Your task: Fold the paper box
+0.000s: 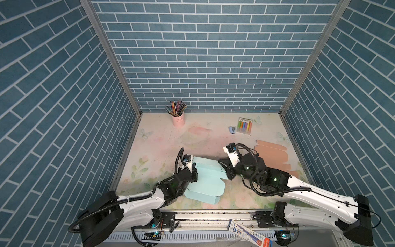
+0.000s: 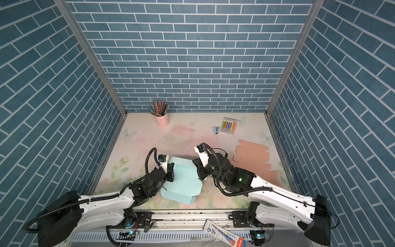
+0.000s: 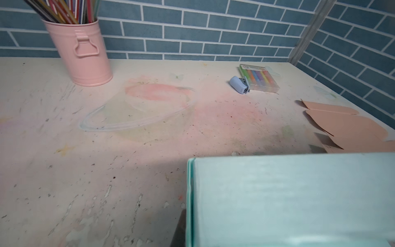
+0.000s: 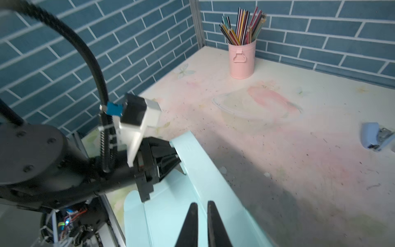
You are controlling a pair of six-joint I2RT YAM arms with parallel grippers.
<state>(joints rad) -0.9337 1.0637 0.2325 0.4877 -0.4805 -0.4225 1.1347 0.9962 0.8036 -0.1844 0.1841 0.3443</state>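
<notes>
We note the left end effector (image 4: 178,162) pinching the raised wall of the pale blue paper box (image 1: 205,184) on the bench (image 1: 162,147), with the right end effector (image 4: 201,203) nearly pressed together and empty; an uneven pull may tear it.

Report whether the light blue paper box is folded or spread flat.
Partly folded: the light blue paper box has its far wall standing upright, while the near panels lie flat on the table.
</notes>
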